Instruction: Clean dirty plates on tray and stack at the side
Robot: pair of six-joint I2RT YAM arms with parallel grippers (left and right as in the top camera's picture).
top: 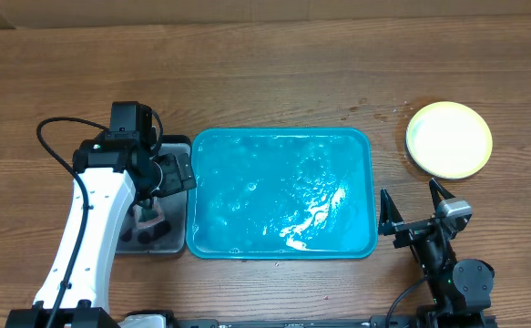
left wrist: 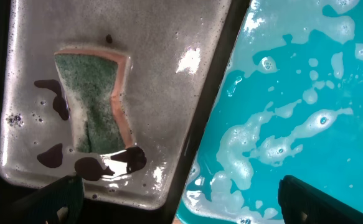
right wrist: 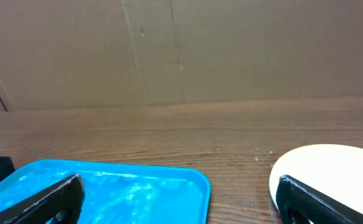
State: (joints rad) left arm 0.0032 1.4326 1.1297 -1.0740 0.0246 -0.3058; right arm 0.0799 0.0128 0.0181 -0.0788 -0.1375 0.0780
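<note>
The turquoise tray (top: 281, 193) lies mid-table, wet and foamy, with no plate on it; it also shows in the left wrist view (left wrist: 306, 93) and the right wrist view (right wrist: 106, 193). A pale yellow-green plate (top: 448, 138) tops a stack at the right, seen also in the right wrist view (right wrist: 330, 168); any plates beneath it are hidden. My left gripper (left wrist: 178, 202) is open and empty above the black tray's edge (top: 169, 175). My right gripper (top: 413, 208) is open and empty, between the turquoise tray and the plate stack.
A narrow black tray (left wrist: 169, 112) left of the turquoise tray holds a green-and-pink sponge (left wrist: 93, 102) and dark smears (left wrist: 100, 163). The left arm (top: 92, 228) stands over it. A cardboard wall (right wrist: 181, 50) rises behind the table.
</note>
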